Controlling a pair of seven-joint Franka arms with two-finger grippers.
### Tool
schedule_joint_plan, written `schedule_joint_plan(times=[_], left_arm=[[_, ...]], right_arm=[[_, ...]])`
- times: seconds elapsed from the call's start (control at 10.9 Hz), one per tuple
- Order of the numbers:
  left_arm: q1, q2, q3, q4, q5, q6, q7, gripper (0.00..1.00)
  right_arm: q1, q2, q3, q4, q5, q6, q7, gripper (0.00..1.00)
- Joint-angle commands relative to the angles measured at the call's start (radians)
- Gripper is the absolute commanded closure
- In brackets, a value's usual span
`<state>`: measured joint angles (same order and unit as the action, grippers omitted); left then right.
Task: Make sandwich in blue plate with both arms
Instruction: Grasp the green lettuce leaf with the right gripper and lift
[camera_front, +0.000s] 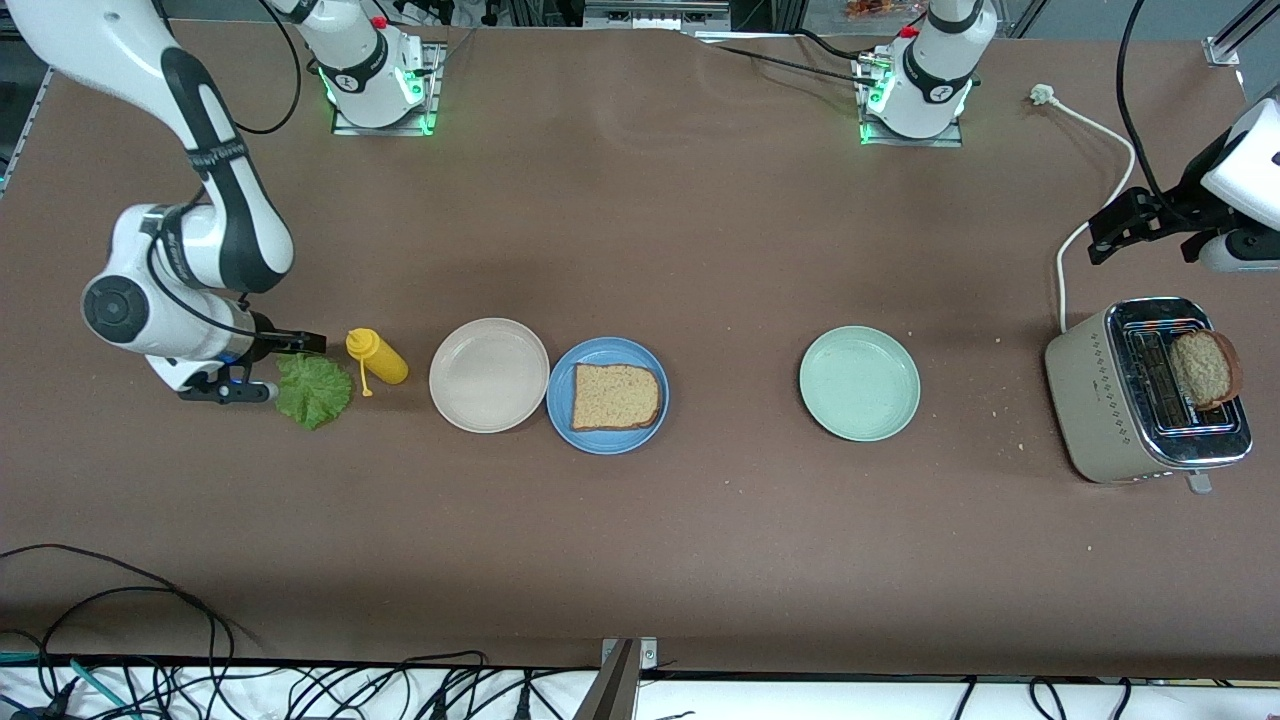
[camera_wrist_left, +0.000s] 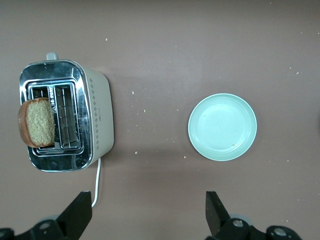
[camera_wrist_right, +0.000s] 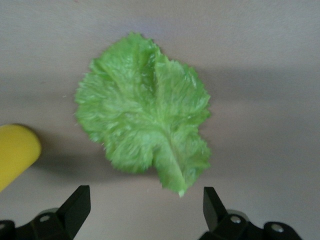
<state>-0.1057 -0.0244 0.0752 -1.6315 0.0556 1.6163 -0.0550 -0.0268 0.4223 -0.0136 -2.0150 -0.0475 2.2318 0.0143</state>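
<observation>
The blue plate sits mid-table with one brown bread slice lying flat in it. A second bread slice stands in the toaster at the left arm's end; it also shows in the left wrist view. A ruffled green lettuce leaf lies on the table at the right arm's end. My right gripper is open and low, right beside the leaf, its jaws empty. My left gripper is open and empty, high over the table near the toaster.
A beige plate touches the blue plate toward the right arm's end. A yellow squeeze bottle lies between it and the lettuce. A pale green plate sits toward the toaster. The toaster's white cable runs toward the bases.
</observation>
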Motion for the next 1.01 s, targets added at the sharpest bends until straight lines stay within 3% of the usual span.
schedule_joint_plan(times=[0.0,0.18,0.37,0.73,0.92], left_arm=[[0.004,-0.008,-0.002,0.002,-0.023,-0.021,0.023,0.00],[0.032,-0.002,0.005,0.001,-0.036,-0.026,0.026,0.00],[0.066,0.008,0.005,0.001,-0.069,-0.035,0.030,0.00],[0.055,0.008,-0.002,0.004,-0.069,-0.035,0.027,0.00],[0.050,0.008,-0.005,0.004,-0.066,-0.035,0.026,0.00]], right_arm=[[-0.016,0.055,-0.002,0.012,-0.012,0.063,-0.019,0.01],[-0.019,0.090,-0.002,0.015,-0.020,0.106,-0.019,0.16],[-0.015,0.098,-0.002,0.018,-0.014,0.101,0.019,0.65],[-0.012,0.087,0.001,0.050,-0.012,0.045,0.059,0.89],[-0.010,0.082,0.006,0.180,-0.011,-0.160,0.058,0.90]])
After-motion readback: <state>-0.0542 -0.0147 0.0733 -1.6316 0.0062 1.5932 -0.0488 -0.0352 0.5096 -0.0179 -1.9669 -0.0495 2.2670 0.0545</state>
